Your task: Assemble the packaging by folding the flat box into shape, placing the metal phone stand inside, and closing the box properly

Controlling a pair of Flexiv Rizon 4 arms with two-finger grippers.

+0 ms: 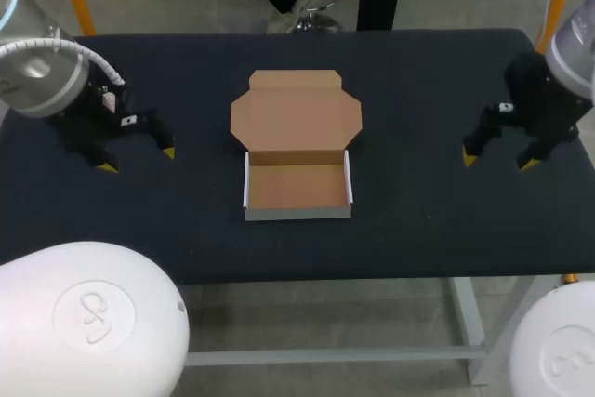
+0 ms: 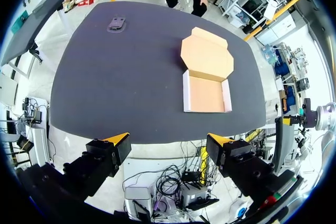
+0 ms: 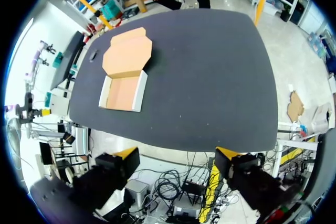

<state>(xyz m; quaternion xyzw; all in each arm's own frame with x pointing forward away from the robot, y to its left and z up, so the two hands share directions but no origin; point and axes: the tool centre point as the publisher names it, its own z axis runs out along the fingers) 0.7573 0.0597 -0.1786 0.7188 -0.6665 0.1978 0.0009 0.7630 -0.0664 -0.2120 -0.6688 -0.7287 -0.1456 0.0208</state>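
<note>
White arm housings (image 1: pixel 88 318) are sitting nearest the head camera. Beyond them the table (image 1: pixel 418 230) is carrying the box (image 1: pixel 297 187), already folded into a tray, with its lid (image 1: pixel 296 113) lying open and flat on the far side. The left gripper (image 1: pixel 137 159) is hovering well to the left of the box with its fingers spread and nothing in them. The right gripper (image 1: pixel 499 161) is hovering well to the right of the box, equally spread and empty. No phone stand is showing in this view.

In the left wrist view, that gripper's yellow tips are standing wide apart, and the box is lying ahead, off toward the right finger. Its tray is showing bare cardboard, so nothing is inside. A small dark object, apparently the phone stand (image 2: pixel 116 23), is lying well apart from the box, beyond its left side near the table's far corner.

In the right wrist view, its own fingers are also gaping and gripping nothing. The box is lying ahead, toward the left finger, with a dark speck past the box's left side that is too small to identify.

Folding is looking finished; fetching the stand, placing it in the tray and closing the lid are all remaining.
</note>
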